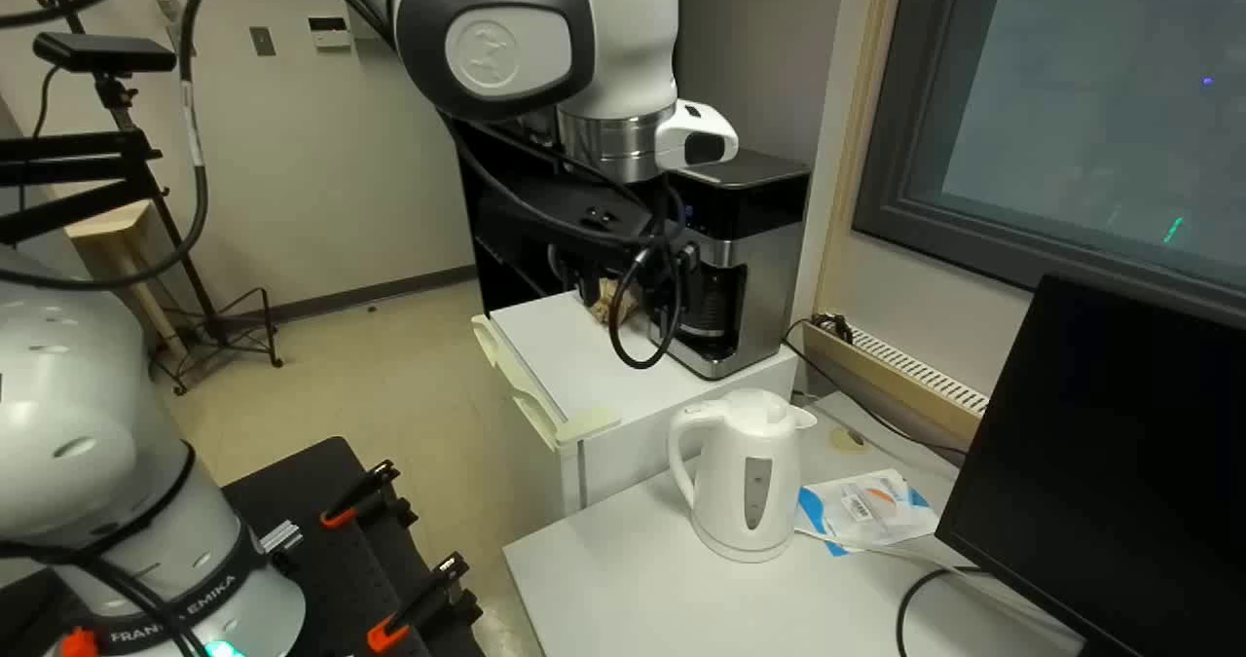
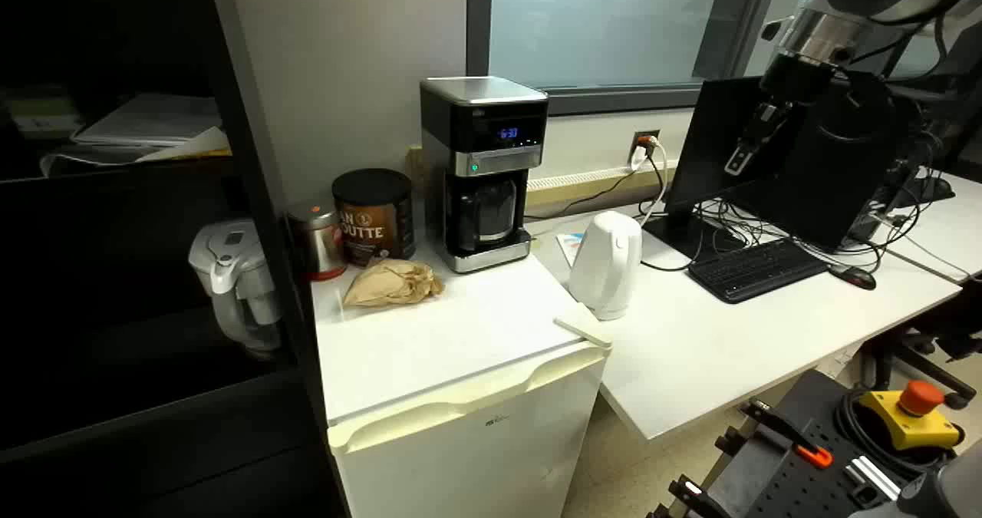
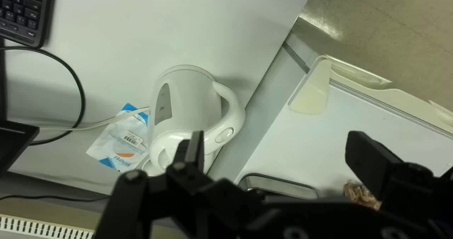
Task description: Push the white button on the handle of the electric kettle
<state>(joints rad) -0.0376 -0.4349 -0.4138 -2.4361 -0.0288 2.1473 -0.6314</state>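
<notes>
Electric kettle (image 3: pixel 193 104): glossy white, oval button (image 3: pixel 224 135) on looped handle (image 3: pixel 238 113).

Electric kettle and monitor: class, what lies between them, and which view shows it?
In an exterior view, a blue-and-white packet lies between the electric kettle and the monitor, along with a white cord and a curved black cable.

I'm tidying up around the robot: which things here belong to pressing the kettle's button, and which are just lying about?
For the job:
electric kettle
its handle
white button
gripper

Just lying about:
blue-and-white packet
paper bag
coffee maker
keyboard
mouse
monitor
</notes>
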